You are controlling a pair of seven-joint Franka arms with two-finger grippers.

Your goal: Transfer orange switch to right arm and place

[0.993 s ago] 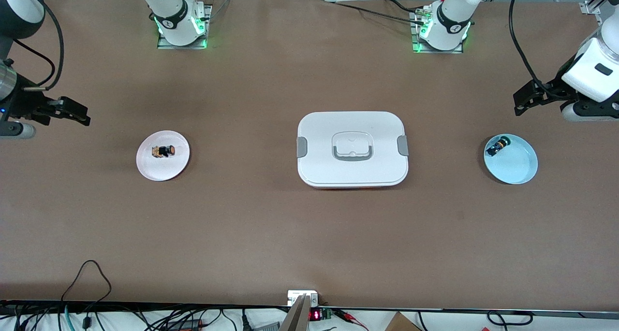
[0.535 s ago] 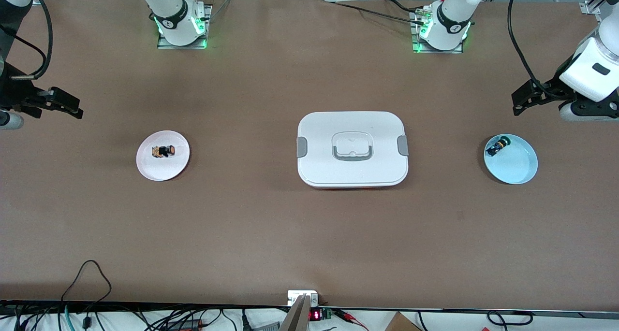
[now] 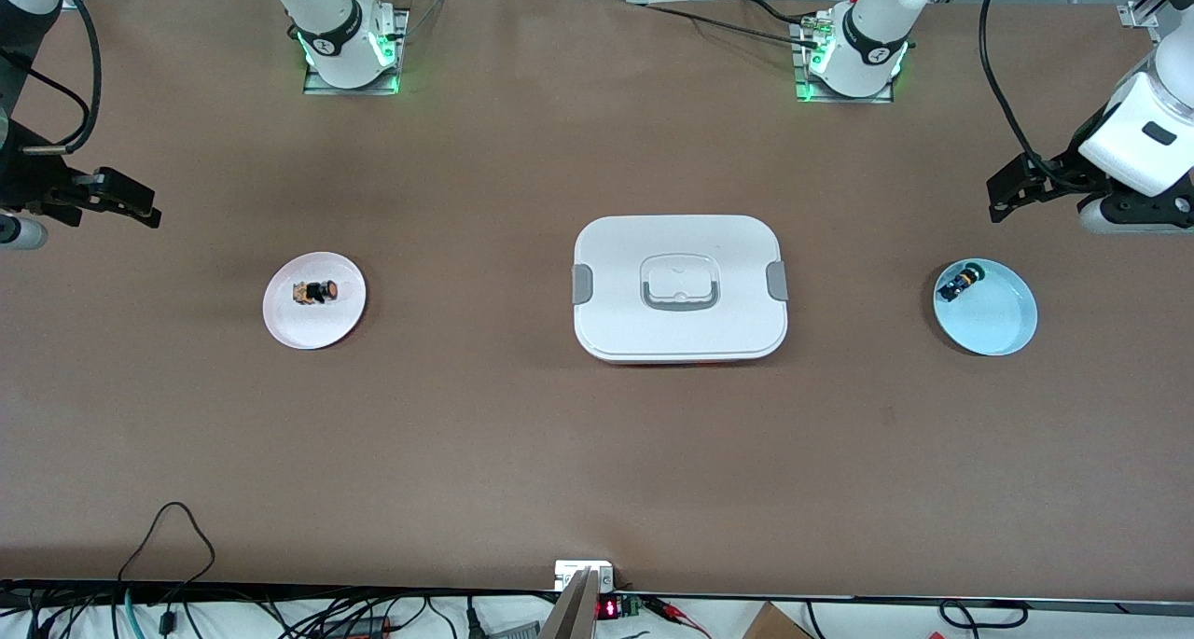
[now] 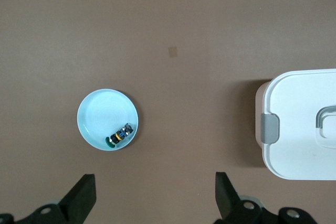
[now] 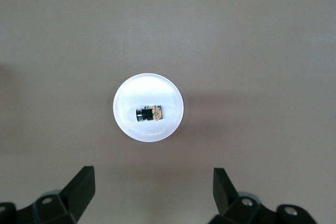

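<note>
- Your table (image 3: 485,452) lay brown and wide under both arms, cables strung along the edge nearest the front camera.
- Your white lidded box (image 3: 680,287) sat at the middle, lid on, grey clips at both ends and a grey handle flat on top; one clipped end (image 4: 270,128) showed in the left wrist view, off to the side of the left fingers.
- Your left gripper (image 3: 1012,189) hung over bare table at the left arm's end, jaws spread wide and holding nothing; in its wrist view the two black fingertips (image 4: 84,195) stood well apart.
- Your right gripper (image 3: 126,201) hung over bare table at the right arm's end, jaws just as wide and empty, with its fingertips (image 5: 81,182) well apart too.
- The pale blue dish (image 3: 1003,326) sat ahead of the left fingers, apart from them, with the blue-and-black part (image 3: 958,283) lying against its rim.
- The white dish (image 3: 303,326) sat ahead of the right fingers, in line with the gap between them and not touched.
- There it was, your orange switch (image 3: 315,292), lying on its side in the middle of that white dish (image 5: 126,114), clear of both of the right fingers.
</note>
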